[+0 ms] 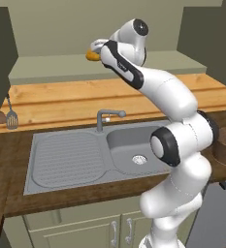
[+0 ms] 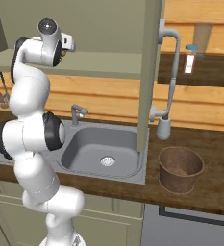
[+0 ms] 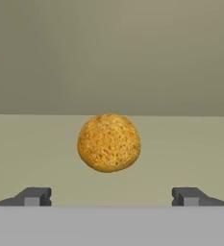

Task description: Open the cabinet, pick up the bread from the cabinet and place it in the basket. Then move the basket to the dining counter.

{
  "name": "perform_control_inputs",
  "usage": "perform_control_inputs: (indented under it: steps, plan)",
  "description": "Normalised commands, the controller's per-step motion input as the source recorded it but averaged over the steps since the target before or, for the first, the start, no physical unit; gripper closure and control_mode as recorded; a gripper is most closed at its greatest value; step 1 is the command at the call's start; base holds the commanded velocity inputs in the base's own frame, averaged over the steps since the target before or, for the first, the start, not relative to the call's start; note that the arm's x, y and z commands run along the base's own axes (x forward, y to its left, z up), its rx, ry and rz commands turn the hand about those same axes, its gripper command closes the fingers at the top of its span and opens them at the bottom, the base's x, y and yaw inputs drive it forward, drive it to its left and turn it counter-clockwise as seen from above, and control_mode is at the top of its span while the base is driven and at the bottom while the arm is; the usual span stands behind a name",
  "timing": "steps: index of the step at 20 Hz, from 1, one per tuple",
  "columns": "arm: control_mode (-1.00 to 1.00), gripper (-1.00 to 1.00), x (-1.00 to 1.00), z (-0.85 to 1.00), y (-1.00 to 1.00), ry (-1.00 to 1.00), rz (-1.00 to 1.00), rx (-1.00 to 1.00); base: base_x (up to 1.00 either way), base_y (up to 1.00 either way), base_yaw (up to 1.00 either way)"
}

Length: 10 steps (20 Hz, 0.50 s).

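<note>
The cabinet (image 1: 61, 68) stands open, its shelf bare apart from the bread (image 3: 108, 142), a small golden-orange bun. My arm reaches up into the cabinet. In the hand view my gripper (image 3: 111, 197) is open, its two fingertips (image 3: 34, 196) spread wide, and the bread lies just ahead, centred between them and untouched. From the left base view the bread (image 1: 91, 55) peeks out beside the gripper (image 1: 97, 47). The gripper (image 2: 68, 43) sits at shelf height in the right base view. The brown basket (image 2: 180, 168) stands on the dark wood counter right of the sink. The dining counter is out of view.
An open cabinet door (image 2: 149, 72) with a curved silver handle (image 2: 167, 77) hangs edge-on between my arm and the basket. Below are a grey sink (image 1: 134, 150) with faucet (image 1: 104, 116). Utensils (image 1: 11, 116) hang at the left wall. A small bottle (image 2: 190, 60) stands far right.
</note>
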Motion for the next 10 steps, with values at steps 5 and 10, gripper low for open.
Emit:
perform_control_inputs:
  steps: [5, 10]
  plan:
    - [-1.00, -1.00, 0.20, 0.00, 0.15, 0.00, 0.00, 0.00, 0.00, 0.00, 0.00]
    - [-1.00, -1.00, 0.35, -0.04, 0.06, 0.03, 0.00, 0.00, 0.00, 0.00, 0.00]
